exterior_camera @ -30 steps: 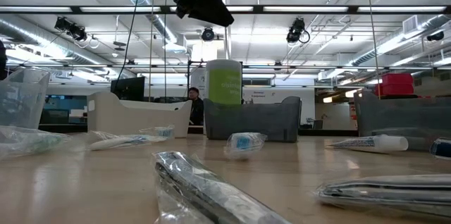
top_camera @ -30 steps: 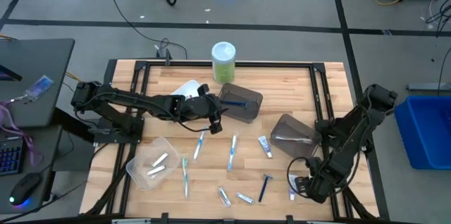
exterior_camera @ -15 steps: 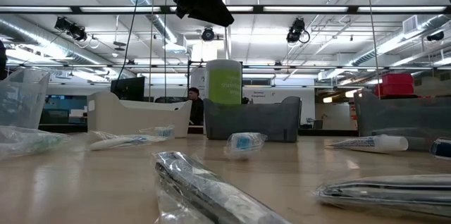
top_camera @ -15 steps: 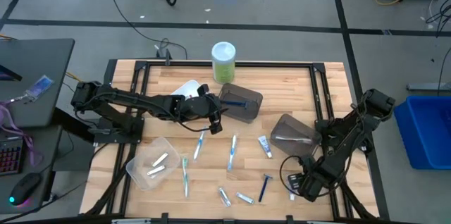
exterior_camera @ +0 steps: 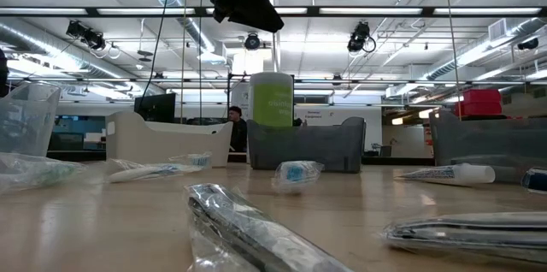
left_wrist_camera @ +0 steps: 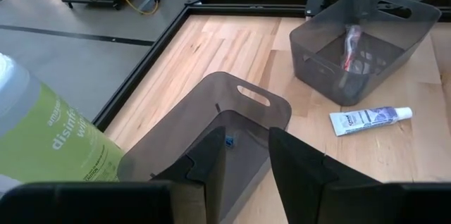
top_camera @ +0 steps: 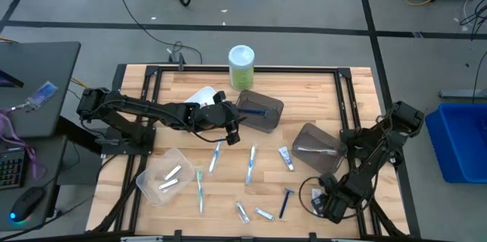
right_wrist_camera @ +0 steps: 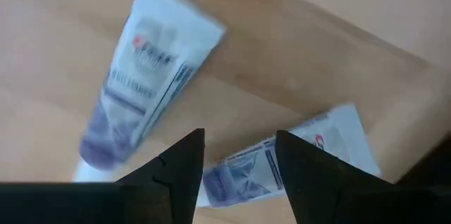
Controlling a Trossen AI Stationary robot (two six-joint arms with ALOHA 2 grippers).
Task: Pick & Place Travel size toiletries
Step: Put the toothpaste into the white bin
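A wooden table [top_camera: 304, 90] seen from above holds scattered travel toiletries. Places are given relative to the green canister [top_camera: 241, 65] at the table's far edge.

Nearer the camera and left of the canister, a clear bin [top_camera: 163, 176] holds two small tubes. The left gripper [top_camera: 230, 132] hovers just this side of the canister, beside a dark bin [top_camera: 259, 110]. It has not moved in the last second. Its fingers stand a little apart with nothing between them.

Toothbrushes [top_camera: 215, 156] and tubes [top_camera: 284, 157] lie loose in the middle of the table, well this side of the canister, with a blue razor [top_camera: 285, 200] nearer the front edge.

Right of the canister sits a second dark bin [top_camera: 316, 144]. The right gripper [top_camera: 326, 204] has dropped toward the front right corner over the last second, and its jaws are narrowing. Its wrist view shows a small white tube [right_wrist_camera: 282, 162] lying between the fingertips, another tube [right_wrist_camera: 144, 65] just beside. The jaws are still apart; no grip shows yet. A pick looks imminent.
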